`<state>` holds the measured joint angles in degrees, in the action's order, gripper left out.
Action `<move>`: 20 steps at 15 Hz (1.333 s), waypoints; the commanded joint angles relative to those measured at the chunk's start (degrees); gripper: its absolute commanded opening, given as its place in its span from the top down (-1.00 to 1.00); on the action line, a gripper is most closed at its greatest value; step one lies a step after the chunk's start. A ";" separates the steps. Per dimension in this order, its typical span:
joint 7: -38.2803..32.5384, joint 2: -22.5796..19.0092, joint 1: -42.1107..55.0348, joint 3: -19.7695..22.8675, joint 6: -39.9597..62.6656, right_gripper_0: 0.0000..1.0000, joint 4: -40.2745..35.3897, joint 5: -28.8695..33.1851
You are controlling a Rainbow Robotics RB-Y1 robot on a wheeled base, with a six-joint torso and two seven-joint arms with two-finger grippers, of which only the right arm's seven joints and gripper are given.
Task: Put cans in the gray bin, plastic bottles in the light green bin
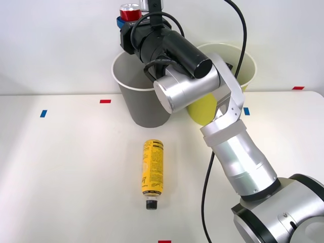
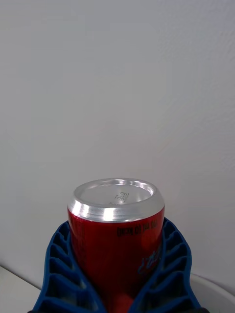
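Plainly, the gray bin (image 1: 144, 101) was the landmark here, standing at the back of the white table (image 1: 66, 167) with its white rim open upward. Just beside it, on the side toward the robot's right, stood the light green bin (image 1: 238, 63), largely hidden behind the right arm (image 1: 202, 86), whose silver and black links reached across in front of both bins and up over the gray bin's rim. Well in front of the gray bin, lying on its side on the table with its black cap pointing away from the bin, was the yellow-labelled bottle (image 1: 152, 169), untouched. Above the gray bin's far rim, the right gripper (image 1: 127, 23) was clamped on the red can (image 1: 130, 11); the wrist view showed the blue ribbed fingers (image 2: 61, 274) wrapped round both sides of the red can (image 2: 117, 234), its silver end facing the wall. The risk, as I judged it, lay in where the can hung: it appeared to sit over or slightly beyond the gray bin's back edge, not clearly over the middle of the opening. Released there, it could have struck the rim and bounced out behind the bin, or tipped the light bucket. A second hazard was the arm's elbow, close to the rims of both bins; a careless withdrawal might have nudged either one. The looping black cable (image 1: 240, 30) above the light green bin could also have snagged its edge.
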<state>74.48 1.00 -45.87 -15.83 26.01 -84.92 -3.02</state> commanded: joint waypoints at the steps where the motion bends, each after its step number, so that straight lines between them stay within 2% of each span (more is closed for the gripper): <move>1: -0.82 0.00 -0.09 -0.34 -0.17 0.15 0.19 1.27; 2: -1.09 0.00 -0.09 -0.52 -0.17 -0.83 0.19 1.62; 3: -1.18 0.00 -0.09 -0.61 -0.17 -1.00 0.19 2.06; 7: -1.62 0.00 -0.09 -1.05 -1.22 -1.00 0.19 3.20; 9: -1.62 -4.34 0.79 -3.51 -6.14 -1.00 0.19 2.58; 11: -1.62 -9.62 4.65 -6.06 -17.92 -1.00 -0.16 -0.93; 13: -1.62 -13.83 7.82 -8.17 -25.48 -1.00 -1.66 -2.60; 20: -3.46 -26.84 28.21 -9.04 -25.92 -1.00 -26.70 -4.10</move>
<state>71.79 -23.28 -22.22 -24.91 0.05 -107.28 -6.44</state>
